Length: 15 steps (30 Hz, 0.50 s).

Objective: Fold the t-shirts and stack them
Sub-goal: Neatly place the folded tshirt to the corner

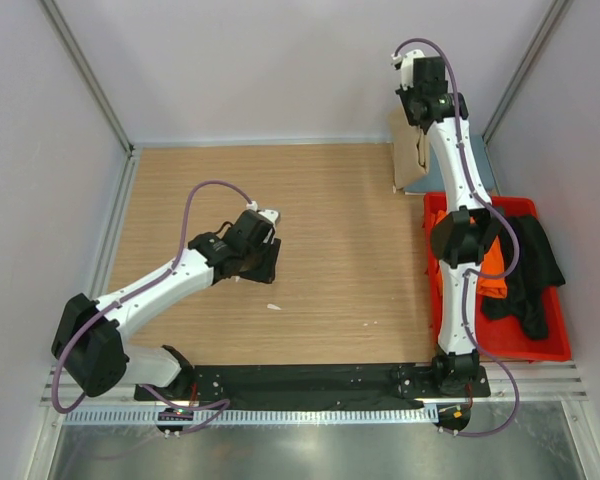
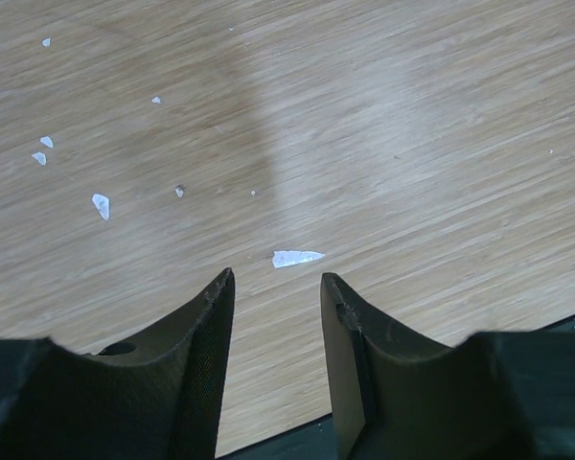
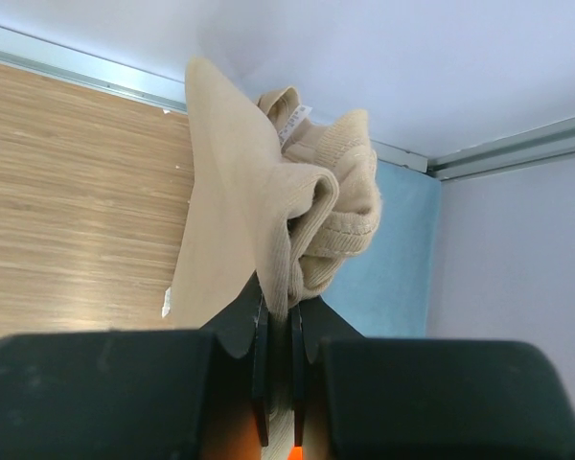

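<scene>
My right gripper (image 1: 414, 118) is raised at the far right of the table and is shut on the tan-beige t-shirt (image 1: 410, 158). The shirt hangs bunched from the jaws, its ribbed collar showing in the right wrist view (image 3: 240, 211) just past the gripper (image 3: 280, 311). The slate blue-grey t-shirt (image 1: 480, 168) lies flat in the far right corner and also shows in the right wrist view (image 3: 393, 273). The orange t-shirt (image 1: 494, 265) and the black t-shirt (image 1: 532, 270) lie crumpled in the red bin. My left gripper (image 1: 265, 268) is open and empty low over the bare wood (image 2: 276, 287).
The red plastic bin (image 1: 515, 347) stands at the right edge beside my right arm. Small white scraps (image 1: 273, 306) lie on the wooden tabletop (image 1: 320, 200), one just ahead of my left fingers (image 2: 295, 258). White walls enclose the table on three sides.
</scene>
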Each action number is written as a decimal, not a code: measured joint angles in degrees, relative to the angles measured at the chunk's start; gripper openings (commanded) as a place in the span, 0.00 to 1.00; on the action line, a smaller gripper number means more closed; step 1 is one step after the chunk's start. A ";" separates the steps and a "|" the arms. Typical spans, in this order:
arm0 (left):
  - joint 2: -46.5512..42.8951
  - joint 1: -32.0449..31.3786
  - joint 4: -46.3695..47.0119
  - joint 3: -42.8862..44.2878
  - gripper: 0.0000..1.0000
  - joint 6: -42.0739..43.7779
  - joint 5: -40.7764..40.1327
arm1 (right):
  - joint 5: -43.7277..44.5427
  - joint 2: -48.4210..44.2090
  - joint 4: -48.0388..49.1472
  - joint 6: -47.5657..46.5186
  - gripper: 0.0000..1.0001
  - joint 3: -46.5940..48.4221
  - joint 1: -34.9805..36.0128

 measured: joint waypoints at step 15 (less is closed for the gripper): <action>0.00 0.00 0.00 0.00 0.42 0.00 0.39 | -2.49 -3.39 -0.83 0.59 0.01 -0.46 -1.55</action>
